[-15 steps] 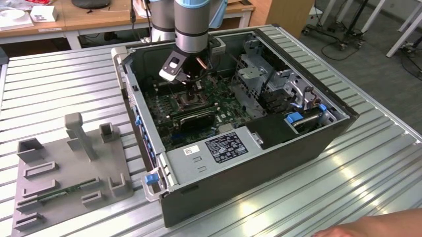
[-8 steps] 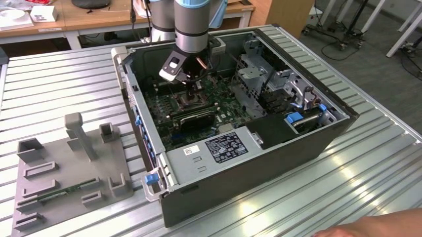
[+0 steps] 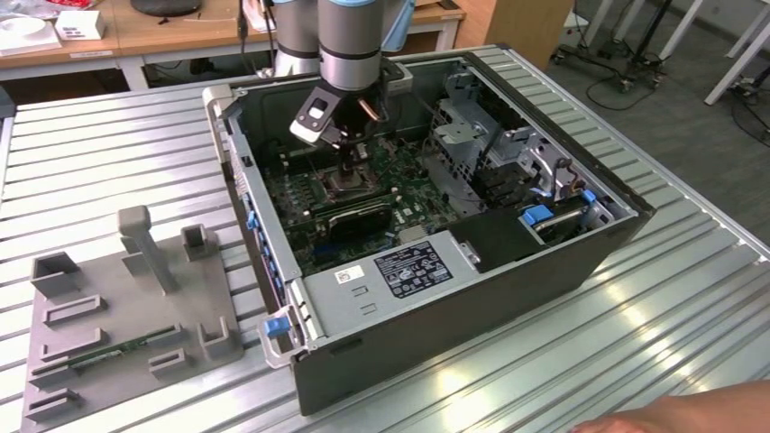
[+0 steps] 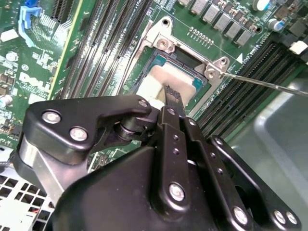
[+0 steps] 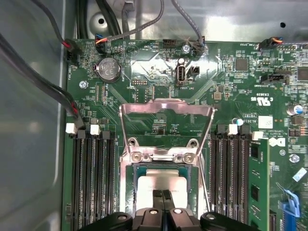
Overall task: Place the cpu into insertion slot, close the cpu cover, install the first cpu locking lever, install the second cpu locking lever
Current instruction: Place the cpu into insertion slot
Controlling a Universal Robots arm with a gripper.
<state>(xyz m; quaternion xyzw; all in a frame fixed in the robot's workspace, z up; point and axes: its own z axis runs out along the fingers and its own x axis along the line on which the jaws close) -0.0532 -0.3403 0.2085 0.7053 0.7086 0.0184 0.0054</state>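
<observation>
Clenched was how my pincer (image 5: 162, 193) stood, its two fingers (image 5: 157, 207) pressed together with nothing held between them. On the slatted worktop (image 3: 108, 162) lay the open computer case (image 3: 481, 307), and my arm hung down into it over the green circuit board (image 5: 144, 72). On that board the cpu cover (image 5: 166, 102) stood swung back and open, clear of the insertion slot (image 4: 185, 58). One thin locking lever (image 4: 269, 85) jutted out beside the slot, unlatched. Inside the slot lay the cpu (image 5: 148, 185), flat and square to the rim as far as I could see. My fingertips were over the middle of its top; touching or just above, I could not tell. I judged the first step to be at its end: the chip was in, the cover not yet closed, and no lever latched that I could see. The next move, to my mind, called for a straight lift off the chip, without dragging it askew.
</observation>
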